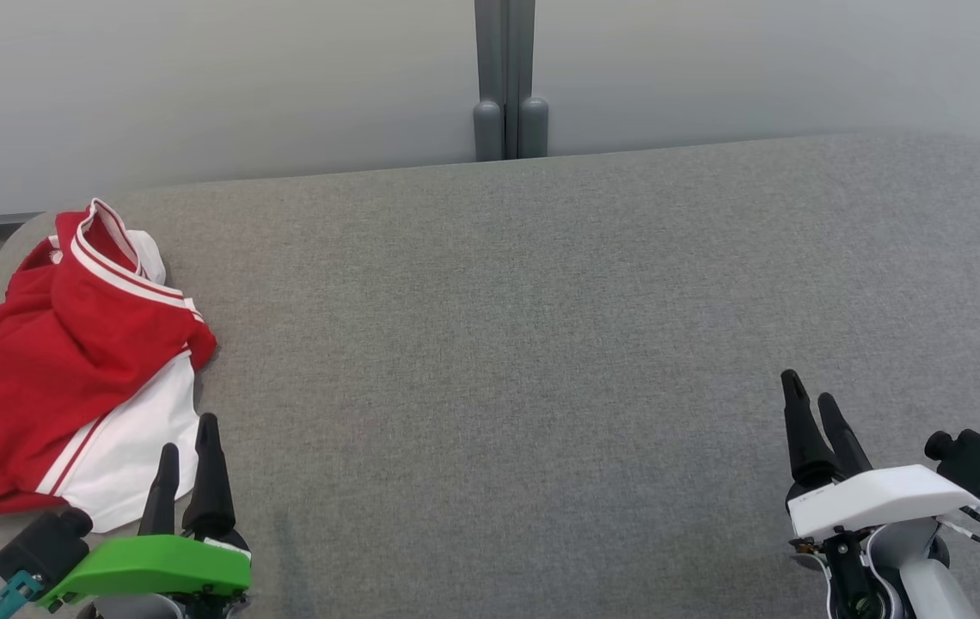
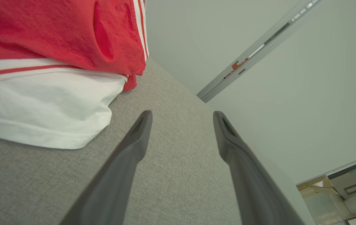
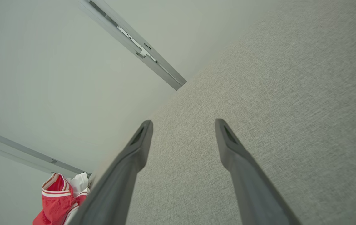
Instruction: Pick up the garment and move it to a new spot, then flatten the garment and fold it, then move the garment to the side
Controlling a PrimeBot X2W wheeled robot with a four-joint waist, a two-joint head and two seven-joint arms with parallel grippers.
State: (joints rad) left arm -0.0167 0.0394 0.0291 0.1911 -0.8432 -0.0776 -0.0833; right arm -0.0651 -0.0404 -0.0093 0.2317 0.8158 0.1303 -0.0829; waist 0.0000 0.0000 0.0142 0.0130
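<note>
At the near edge of a grey, fabric-covered tabletop [image 1: 542, 327], two robot arms rest with their dark fingers pointing away from the robot. The left claw [image 1: 188, 434], on a bright green mount, sits at the near left. Its two fingers stand wide apart with nothing between them. The right claw [image 1: 808, 387], on a white mount, sits at the near right, equally wide and empty, over bare grey cloth.

Just beyond and to the left of the left claw lies the garment [image 1: 69, 361], a crumpled red and white shirt with white striped trim. It sits at the left edge of the tabletop. Its long axis runs roughly near to far, with a white hemmed section at the near end and a red, stripe-edged collar or cuff standing up at the far end. The white hem is just beside the left claw's fingertips, slightly ahead and to their left. From above, one finger seems to overlap the hem, though the left wrist view suggests a narrow gap, so contact is uncertain.

The left arm is by far the nearer. The right claw is well apart from the garment, across nearly the whole width of the tabletop. The pick-up has not begun, and a short reach forward and left by the left claw looks like the natural start.

Farther back, the tabletop is bare up to a pale wall [image 1: 284, 86] with a grey vertical post [image 1: 505, 77] at its middle.
</note>
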